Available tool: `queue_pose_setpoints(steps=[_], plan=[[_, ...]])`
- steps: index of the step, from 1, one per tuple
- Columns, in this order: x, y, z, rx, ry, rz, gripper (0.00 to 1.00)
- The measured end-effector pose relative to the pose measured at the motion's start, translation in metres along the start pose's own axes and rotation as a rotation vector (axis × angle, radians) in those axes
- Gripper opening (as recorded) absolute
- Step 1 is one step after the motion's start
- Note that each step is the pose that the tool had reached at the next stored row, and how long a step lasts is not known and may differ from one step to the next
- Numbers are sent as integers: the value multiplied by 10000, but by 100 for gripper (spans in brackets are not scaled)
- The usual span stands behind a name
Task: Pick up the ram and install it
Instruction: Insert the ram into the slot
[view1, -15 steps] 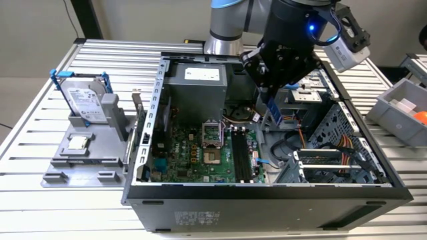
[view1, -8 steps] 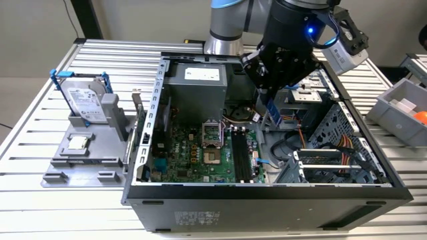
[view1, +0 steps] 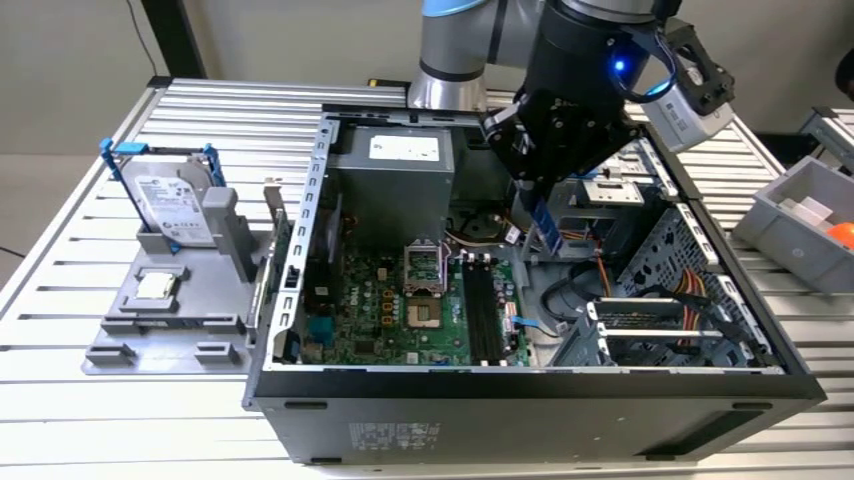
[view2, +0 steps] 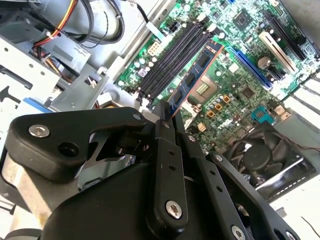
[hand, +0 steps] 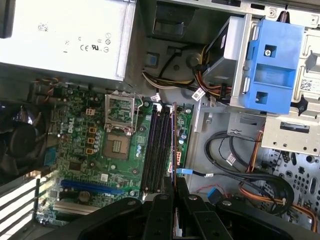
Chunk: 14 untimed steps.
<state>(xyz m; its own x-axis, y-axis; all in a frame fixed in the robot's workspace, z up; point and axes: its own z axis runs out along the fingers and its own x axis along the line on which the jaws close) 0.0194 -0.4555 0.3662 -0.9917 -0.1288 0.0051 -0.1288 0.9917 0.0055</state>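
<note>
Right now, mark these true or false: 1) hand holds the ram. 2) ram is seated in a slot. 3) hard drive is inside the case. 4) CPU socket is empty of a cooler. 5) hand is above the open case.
1) True: the hand is shut on the ram.
2) False: the ram hangs above the black memory slots, not seated.
3) False: the hard drive stands on the grey holder outside the case, at the exterior view's left.
4) True: the CPU socket lies bare.
5) True: it hangs over the open case.
</note>
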Motion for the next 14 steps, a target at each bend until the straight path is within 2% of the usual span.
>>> queue_pose_setpoints(steps=[5,11,14], plan=[[0,0,33,2,1,21,0],[0,0,54,0,-1,482,0],[-1,0,55,-2,-2,564,0]])
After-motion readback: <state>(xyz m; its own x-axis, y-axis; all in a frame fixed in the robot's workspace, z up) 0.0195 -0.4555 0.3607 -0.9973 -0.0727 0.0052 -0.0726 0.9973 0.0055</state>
